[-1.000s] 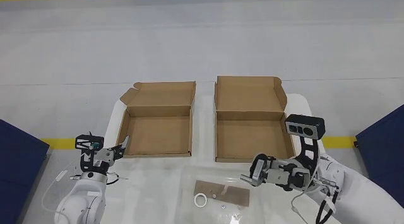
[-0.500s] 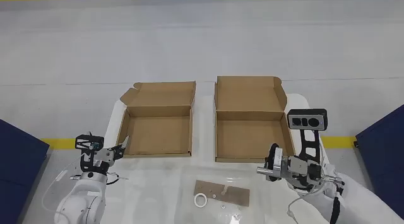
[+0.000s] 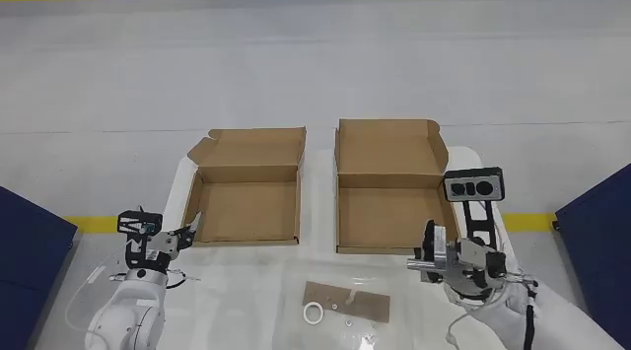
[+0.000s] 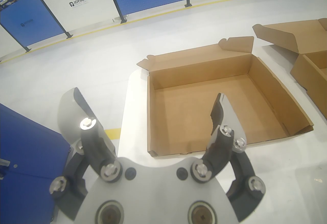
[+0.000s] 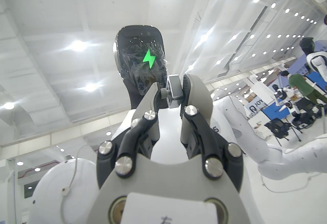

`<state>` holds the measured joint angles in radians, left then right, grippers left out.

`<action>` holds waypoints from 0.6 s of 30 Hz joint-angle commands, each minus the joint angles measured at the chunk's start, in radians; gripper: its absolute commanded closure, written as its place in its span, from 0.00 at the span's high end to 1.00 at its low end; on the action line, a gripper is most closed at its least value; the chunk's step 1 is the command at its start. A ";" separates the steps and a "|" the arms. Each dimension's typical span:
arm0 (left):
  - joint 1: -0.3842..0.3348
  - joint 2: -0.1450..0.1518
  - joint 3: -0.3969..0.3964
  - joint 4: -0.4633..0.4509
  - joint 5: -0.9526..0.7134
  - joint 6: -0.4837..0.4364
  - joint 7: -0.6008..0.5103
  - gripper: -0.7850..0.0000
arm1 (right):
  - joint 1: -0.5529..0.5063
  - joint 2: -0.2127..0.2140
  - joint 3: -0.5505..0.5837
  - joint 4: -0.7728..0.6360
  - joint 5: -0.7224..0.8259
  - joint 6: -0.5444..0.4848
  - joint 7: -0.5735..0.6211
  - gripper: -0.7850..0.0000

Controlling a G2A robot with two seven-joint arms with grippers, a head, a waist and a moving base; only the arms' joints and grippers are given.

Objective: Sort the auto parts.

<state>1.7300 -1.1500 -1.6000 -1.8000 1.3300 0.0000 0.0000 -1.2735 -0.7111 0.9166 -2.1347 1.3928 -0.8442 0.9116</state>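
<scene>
The right hand (image 5: 170, 92) is clamped on a small grey metal block (image 5: 175, 93) with a knurled screw on one side, pinched between both fingertips and lifted off the surface (image 3: 246, 276). From above, this hand (image 3: 431, 251) sits at the near wall of the right cardboard box (image 3: 389, 214), close to that box's outer corner. The left hand (image 4: 147, 99) is released, its fingers spread wide with nothing between them. The left cardboard box (image 4: 217, 104) lies open just ahead of it. Between the two hands, on the surface, lie a flat brown cardboard sheet (image 3: 347, 301), a white ring (image 3: 314, 313) at its edge and a small washer (image 3: 352, 321) nearby.
</scene>
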 commanded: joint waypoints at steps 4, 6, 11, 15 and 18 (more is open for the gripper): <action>0.000 0.000 0.000 0.000 0.000 0.000 0.000 1.00 | -0.014 -0.028 0.000 0.004 0.171 0.031 0.095 0.00; 0.000 0.000 0.000 0.000 0.000 0.000 0.000 1.00 | -0.017 -0.039 0.009 0.008 0.211 0.058 0.122 0.00; 0.000 0.000 0.000 0.000 0.000 0.000 0.000 1.00 | -0.034 -0.070 0.041 0.009 0.271 0.114 0.179 0.00; 0.000 0.000 0.000 0.000 0.000 0.000 0.000 1.00 | -0.051 -0.096 0.065 0.007 0.305 0.155 0.220 0.00; 0.000 0.000 0.000 0.000 0.000 0.000 0.000 1.00 | -0.063 -0.113 0.085 0.020 0.290 0.175 0.240 0.00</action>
<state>1.7300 -1.1500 -1.6000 -1.8000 1.3300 0.0000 0.0000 -1.3325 -0.8188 0.9950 -2.1204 1.6927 -0.6740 1.1461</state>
